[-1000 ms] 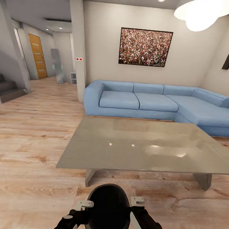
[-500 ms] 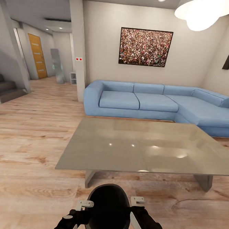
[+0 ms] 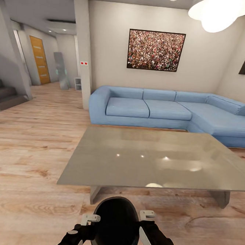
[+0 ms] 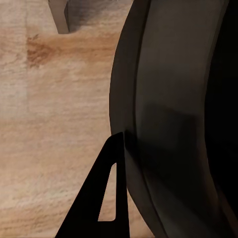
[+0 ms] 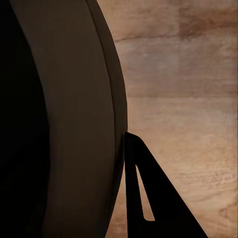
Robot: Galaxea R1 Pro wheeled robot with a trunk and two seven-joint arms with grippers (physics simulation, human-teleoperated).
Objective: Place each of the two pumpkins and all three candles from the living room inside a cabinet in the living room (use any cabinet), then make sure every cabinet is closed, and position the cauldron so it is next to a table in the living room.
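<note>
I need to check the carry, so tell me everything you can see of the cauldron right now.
The cauldron is a matte black, rounded pot with a wide open mouth and dark inside. It is held off the wooden floor between the left tool and right tool, one at each side wall. It hangs just short of the grey table, near its front edge.

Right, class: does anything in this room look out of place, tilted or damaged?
Nothing stands out. The cauldron sits upright between both hands, in front of the table; the sofa and picture look straight.
</note>
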